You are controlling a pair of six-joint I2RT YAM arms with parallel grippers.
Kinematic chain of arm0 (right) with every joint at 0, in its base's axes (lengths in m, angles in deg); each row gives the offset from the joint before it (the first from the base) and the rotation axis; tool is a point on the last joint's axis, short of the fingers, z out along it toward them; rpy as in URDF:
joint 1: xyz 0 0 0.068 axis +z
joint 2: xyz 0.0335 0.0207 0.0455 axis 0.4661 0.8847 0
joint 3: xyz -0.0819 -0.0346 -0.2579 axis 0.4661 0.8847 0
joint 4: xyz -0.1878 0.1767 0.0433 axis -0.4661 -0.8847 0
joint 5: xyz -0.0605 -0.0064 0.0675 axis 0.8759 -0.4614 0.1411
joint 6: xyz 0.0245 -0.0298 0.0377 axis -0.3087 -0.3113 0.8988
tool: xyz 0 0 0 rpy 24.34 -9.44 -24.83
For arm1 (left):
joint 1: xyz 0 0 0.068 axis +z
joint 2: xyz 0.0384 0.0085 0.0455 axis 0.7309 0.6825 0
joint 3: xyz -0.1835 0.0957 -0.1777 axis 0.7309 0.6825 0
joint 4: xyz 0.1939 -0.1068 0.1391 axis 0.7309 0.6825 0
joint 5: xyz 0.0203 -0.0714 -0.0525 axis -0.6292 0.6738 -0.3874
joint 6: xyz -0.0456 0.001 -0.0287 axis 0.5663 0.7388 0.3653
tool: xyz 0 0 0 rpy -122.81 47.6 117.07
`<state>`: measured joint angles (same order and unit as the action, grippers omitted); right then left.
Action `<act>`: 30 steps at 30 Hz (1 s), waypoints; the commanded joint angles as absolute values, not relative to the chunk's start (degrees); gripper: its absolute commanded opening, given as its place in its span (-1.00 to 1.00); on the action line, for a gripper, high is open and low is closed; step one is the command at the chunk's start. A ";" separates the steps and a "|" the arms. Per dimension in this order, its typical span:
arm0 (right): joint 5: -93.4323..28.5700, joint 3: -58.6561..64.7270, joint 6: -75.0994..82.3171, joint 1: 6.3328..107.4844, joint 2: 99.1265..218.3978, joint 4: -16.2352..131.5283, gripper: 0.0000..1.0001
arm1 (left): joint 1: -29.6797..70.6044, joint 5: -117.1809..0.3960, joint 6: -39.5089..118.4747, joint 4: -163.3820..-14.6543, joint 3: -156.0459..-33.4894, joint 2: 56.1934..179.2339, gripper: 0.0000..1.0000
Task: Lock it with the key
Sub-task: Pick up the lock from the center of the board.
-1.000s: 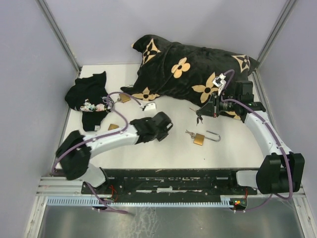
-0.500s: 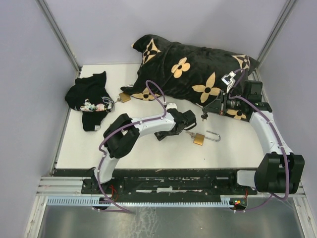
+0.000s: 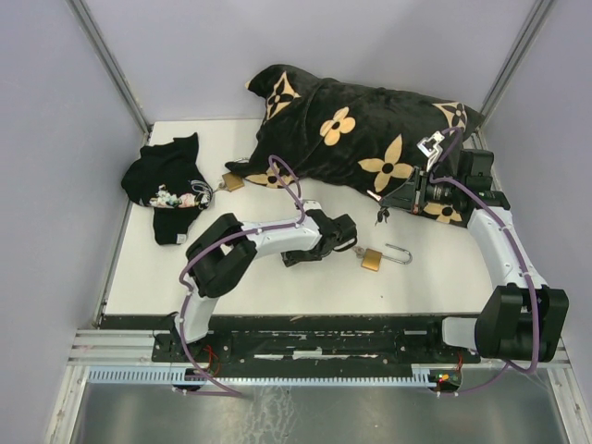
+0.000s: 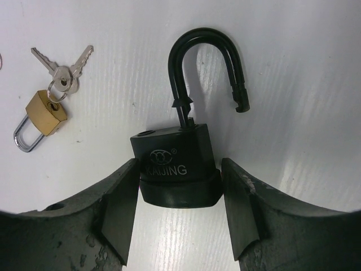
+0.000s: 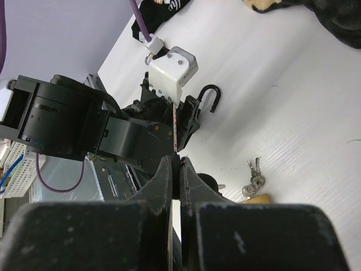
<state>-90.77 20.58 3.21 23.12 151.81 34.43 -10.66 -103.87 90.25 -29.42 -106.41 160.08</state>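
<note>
A black padlock marked KAIJING lies on the white table with its shackle open. My left gripper is still closing on the lock's base, with a finger pad at each side. In the top view the left gripper is at mid-table and hides the lock. My right gripper is shut on a black-headed key, held edge-on above the table just right of the left gripper. The black shackle shows beyond the key in the right wrist view.
A brass padlock with an open shackle and a key ring lies right of the left gripper. A black flower-patterned blanket fills the back. A black cloth and another small brass lock lie at back left.
My left arm came down at mid-table and settled its jaws around the black padlock. My right gripper drew slightly back to the right with the key.
</note>
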 commanded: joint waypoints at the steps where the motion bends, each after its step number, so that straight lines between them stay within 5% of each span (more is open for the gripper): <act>1: -92.64 19.90 4.06 22.55 150.30 37.18 -0.96 | -10.34 -101.71 88.89 -30.89 -104.40 160.07 0.31; 5: -92.73 20.09 4.22 22.34 150.20 37.49 -0.96 | -9.08 -99.15 87.57 -35.56 -99.16 157.22 0.26; 10: -92.77 20.16 4.42 22.30 150.28 37.76 -0.96 | -6.69 -94.13 87.52 -44.23 -90.51 148.04 -0.27; 22: -92.99 20.24 4.83 21.99 150.42 38.15 -0.96 | 5.74 -74.75 90.54 -84.12 -50.30 107.69 -0.50; 30: -93.26 20.50 5.44 21.99 150.63 38.81 -0.96 | 8.65 -71.66 93.38 -92.22 -38.62 98.35 -0.22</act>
<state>-91.68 20.63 4.72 22.35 151.77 35.98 8.07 -75.10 90.73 -85.81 -41.23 99.78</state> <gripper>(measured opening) 0.041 0.378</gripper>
